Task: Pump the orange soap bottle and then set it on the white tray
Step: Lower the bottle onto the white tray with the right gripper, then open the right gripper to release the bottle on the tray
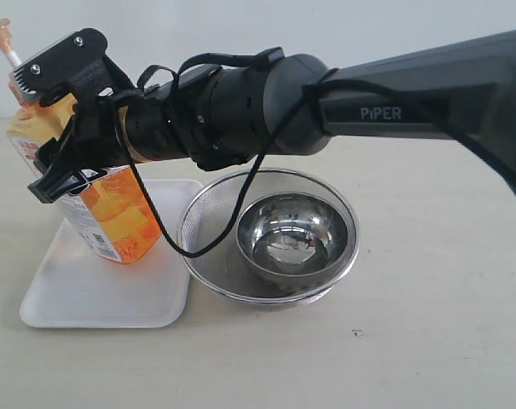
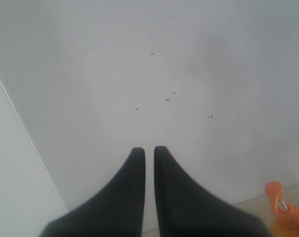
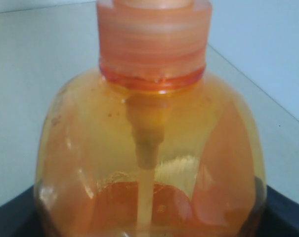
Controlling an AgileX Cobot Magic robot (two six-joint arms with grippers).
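Observation:
The orange soap bottle [image 1: 113,213] leans over the white tray [image 1: 87,290], with its pump head at the upper left. Its lower corner is at the tray's surface; I cannot tell whether it rests there. My right gripper [image 1: 31,136] reaches across from the right and is shut on the bottle's body. In the right wrist view the bottle [image 3: 149,148] fills the frame, and the dark fingers [image 3: 287,212] show at its sides. My left gripper [image 2: 149,150] points at a white wall, its fingers almost touching with nothing between them. The bottle's pump head [image 2: 280,207] shows beside it.
A round steel mesh strainer [image 1: 194,247] stands just right of the tray, with a shiny steel bowl [image 1: 296,234] inside it. The right arm [image 1: 394,102] spans the scene above them, and a black cable [image 1: 155,221] hangs from the arm's wrist.

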